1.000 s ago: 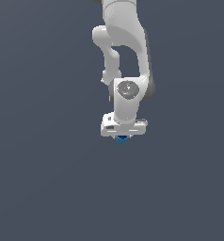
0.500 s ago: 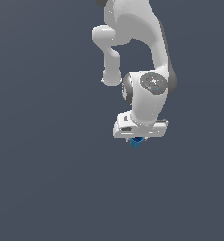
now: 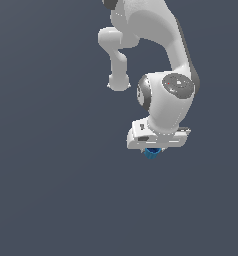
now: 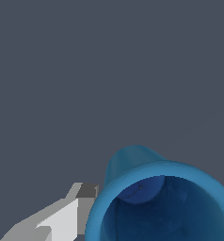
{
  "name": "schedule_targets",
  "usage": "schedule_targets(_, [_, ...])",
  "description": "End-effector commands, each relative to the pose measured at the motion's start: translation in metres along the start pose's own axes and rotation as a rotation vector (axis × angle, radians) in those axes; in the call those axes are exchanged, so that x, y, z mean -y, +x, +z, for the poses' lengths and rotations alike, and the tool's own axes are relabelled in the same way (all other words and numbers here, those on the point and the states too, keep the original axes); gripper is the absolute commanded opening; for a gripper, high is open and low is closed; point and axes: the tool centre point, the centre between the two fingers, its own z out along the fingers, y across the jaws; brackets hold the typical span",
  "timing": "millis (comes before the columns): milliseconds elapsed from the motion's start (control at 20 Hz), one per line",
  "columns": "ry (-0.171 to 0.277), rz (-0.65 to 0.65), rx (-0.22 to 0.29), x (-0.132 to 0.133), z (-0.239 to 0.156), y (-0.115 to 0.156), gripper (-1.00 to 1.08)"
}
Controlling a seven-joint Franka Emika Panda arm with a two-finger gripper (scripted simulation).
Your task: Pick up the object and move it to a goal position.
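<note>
Plain slate-grey background fills both views, unbroken by any line, so no bench edge or corner can be made out to place things against. The gripper [image 3: 152, 150] is clenched on the object [image 3: 151, 153] — a small bright blue piece that shows just below the white hand in the exterior view, with no surface seen under it. In the wrist view the object [image 4: 132, 164] looms large and close: a blue, cup-like cylinder with a flared rim and a darker hollow inside. One white and grey finger [image 4: 69, 214] lies touching its outer wall; the finger on the other side is all but hidden behind the rim.

Outward from the claw, the flat white hand sits tilted, its lower end toward the exterior view's left. Above it is the rounded wrist joint [image 3: 171, 97] with its grey disc cap. From there the white arm [image 3: 156, 25] climbs and curves out of the picture at the top.
</note>
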Motion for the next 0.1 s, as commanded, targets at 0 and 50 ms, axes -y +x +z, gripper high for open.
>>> schedule_targets(0, [0.000,0.001,-0.001,0.0014,-0.0022,0.0020,-1.00])
schedule_targets(50, [0.000,0.001,-0.001,0.0015,-0.0023,0.0021,-1.00])
